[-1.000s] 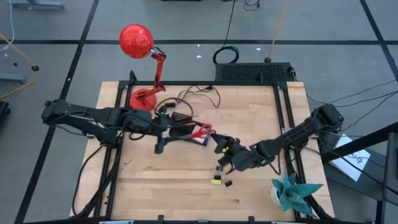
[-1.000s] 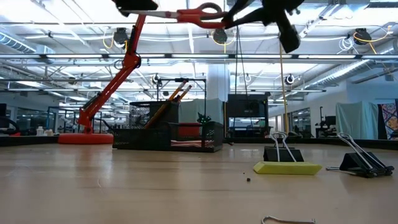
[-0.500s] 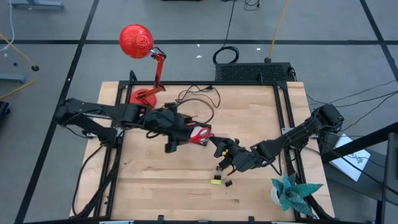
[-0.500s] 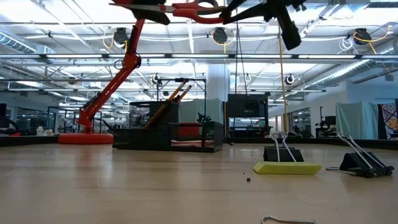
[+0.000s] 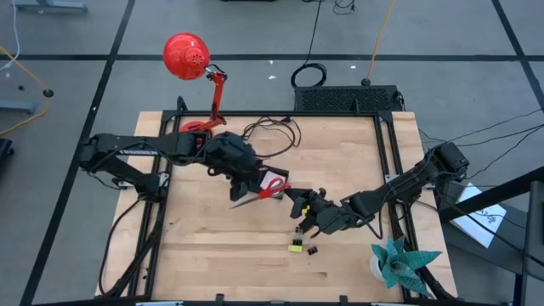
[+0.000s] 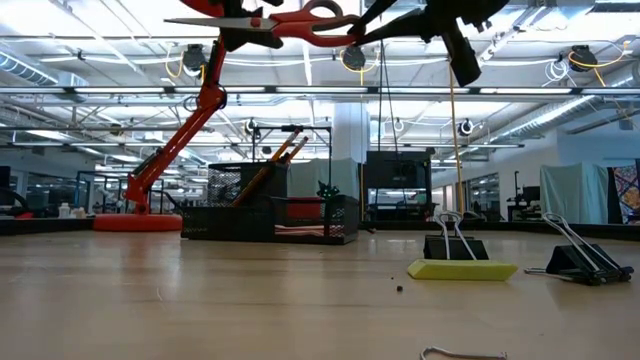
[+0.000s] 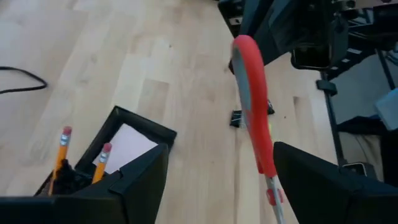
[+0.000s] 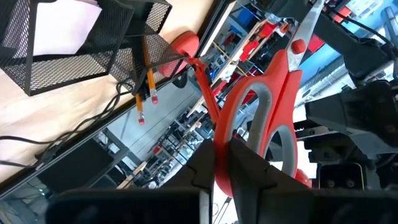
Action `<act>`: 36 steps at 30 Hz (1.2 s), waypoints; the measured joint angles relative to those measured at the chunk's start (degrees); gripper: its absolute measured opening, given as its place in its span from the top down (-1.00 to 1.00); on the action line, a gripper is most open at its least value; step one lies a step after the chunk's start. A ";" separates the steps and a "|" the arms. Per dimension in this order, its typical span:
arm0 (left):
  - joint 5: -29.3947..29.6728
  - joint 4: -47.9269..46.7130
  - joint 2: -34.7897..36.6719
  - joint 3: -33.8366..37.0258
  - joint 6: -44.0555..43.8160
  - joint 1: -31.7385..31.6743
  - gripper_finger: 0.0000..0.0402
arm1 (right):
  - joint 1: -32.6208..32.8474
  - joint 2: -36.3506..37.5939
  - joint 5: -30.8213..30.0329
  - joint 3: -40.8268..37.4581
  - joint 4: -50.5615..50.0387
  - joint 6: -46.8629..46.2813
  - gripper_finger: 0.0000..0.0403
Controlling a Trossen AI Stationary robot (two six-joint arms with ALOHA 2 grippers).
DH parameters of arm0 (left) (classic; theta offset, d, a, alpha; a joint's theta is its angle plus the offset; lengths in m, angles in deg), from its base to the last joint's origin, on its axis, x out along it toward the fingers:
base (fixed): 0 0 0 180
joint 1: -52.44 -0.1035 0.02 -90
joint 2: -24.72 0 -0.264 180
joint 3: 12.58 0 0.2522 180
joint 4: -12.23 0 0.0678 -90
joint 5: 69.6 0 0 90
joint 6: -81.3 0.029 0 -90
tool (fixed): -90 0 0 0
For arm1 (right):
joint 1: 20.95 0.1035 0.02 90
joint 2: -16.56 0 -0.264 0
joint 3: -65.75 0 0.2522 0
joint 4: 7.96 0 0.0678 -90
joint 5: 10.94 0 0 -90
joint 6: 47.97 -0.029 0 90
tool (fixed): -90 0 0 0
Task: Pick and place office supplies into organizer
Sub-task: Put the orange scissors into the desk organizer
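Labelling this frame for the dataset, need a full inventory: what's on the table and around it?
scissors: 1, red handles, held up in the air above the table
organizer: 1, black mesh, far side of table near the lamp
pencils: 2, orange, upright in the organizer
sticky-note pad: 1, pale, in the organizer's low section
binder clips: 2, black, on the table
yellow-green piece: 1, by the clips
desk lamp: 1, red, table's far edge
paper plant: 1, teal, table's near corner
left gripper: open, beside the scissors
right gripper: shut on the scissors' handle

two dark jointed arms, black angular links, dark two-finger grippers
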 joint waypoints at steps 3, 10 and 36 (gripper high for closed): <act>-0.84 0.48 -1.02 0.00 0.00 0.11 -0.45 | -0.04 0.00 1.60 0.00 0.09 0.66 0.91; -1.25 1.09 -5.95 0.04 0.05 0.48 -0.45 | -0.75 0.05 2.32 0.00 4.81 1.19 0.91; -2.10 0.70 -4.02 0.07 0.44 0.11 -0.36 | -2.01 -0.04 2.64 -4.20 9.40 0.57 0.92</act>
